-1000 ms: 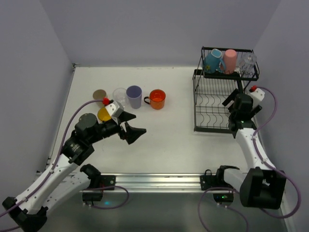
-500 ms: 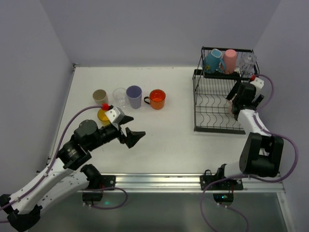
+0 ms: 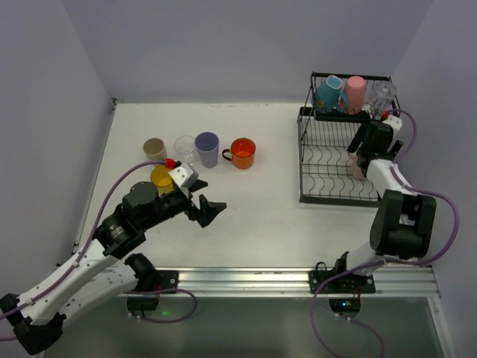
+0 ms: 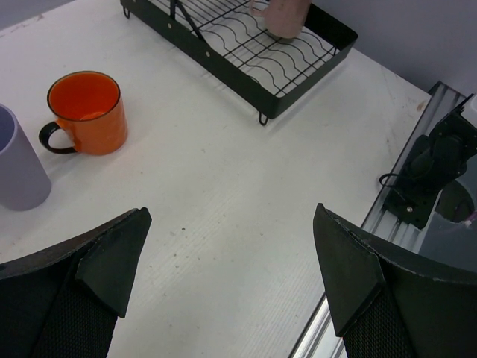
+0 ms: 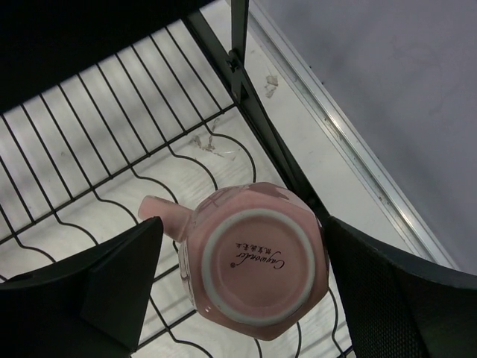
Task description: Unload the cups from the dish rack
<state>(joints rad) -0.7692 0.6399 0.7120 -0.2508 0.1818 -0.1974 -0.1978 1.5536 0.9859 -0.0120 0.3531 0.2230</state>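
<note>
The black wire dish rack (image 3: 301, 158) stands at the right. Its upper shelf holds a blue mug (image 3: 328, 94), a pink cup (image 3: 355, 93) and a clear cup (image 3: 382, 95). A salmon-pink mug (image 5: 253, 268) sits upside down on the lower tray, handle to the left. It also shows in the top view (image 3: 360, 171). My right gripper (image 5: 250, 280) is open just above it, one finger on each side. My left gripper (image 3: 209, 209) is open and empty over bare table. Beige (image 3: 154, 148), clear (image 3: 184, 147), lavender (image 3: 207, 148), orange (image 3: 243, 152) and yellow (image 3: 161, 177) cups stand on the table.
In the left wrist view the orange mug (image 4: 88, 112) and the lavender cup (image 4: 19, 160) lie ahead to the left, and the rack's lower tray (image 4: 298, 82) far ahead. The table's front rail (image 4: 417, 171) is at the right. The wall is close behind the rack.
My right gripper has moved away from me along the rack's lower tray and now straddles the salmon-pink mug. My left gripper has hardly moved.
</note>
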